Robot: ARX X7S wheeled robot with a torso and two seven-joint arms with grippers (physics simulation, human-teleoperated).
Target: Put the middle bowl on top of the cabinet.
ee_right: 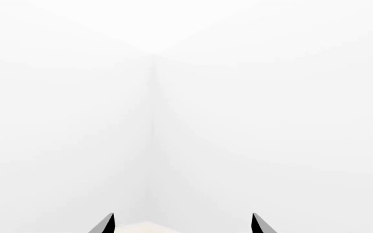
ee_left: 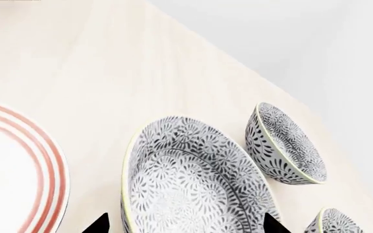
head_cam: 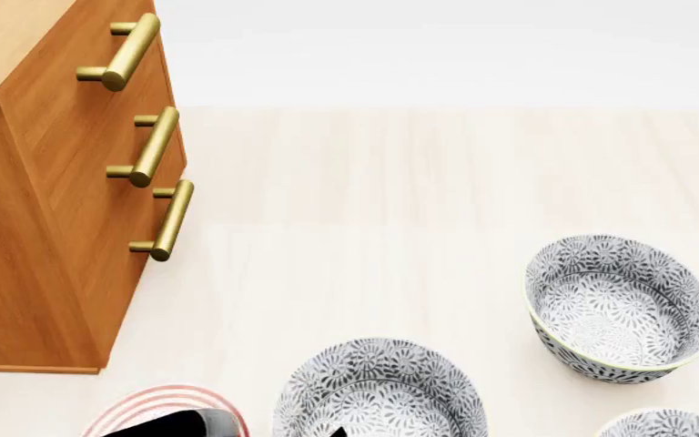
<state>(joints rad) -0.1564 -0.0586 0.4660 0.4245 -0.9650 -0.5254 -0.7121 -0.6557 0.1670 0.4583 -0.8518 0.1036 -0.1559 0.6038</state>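
Three matching grey-patterned bowls stand on the pale table. I take the one nearest the cabinet as the middle bowl. My left gripper is open, one finger outside the rim on the plate side and the other over the far part of this bowl. In the head view only its dark tips show, at the bottom edge. The orange-brown cabinet with brass handles stands at the left, its top bare where it shows. My right gripper is open, faces blank white and holds nothing.
A second bowl sits to the right and farther back. A third bowl is cut off at the bottom right. A red-ringed white plate lies between the cabinet's base and the middle bowl.
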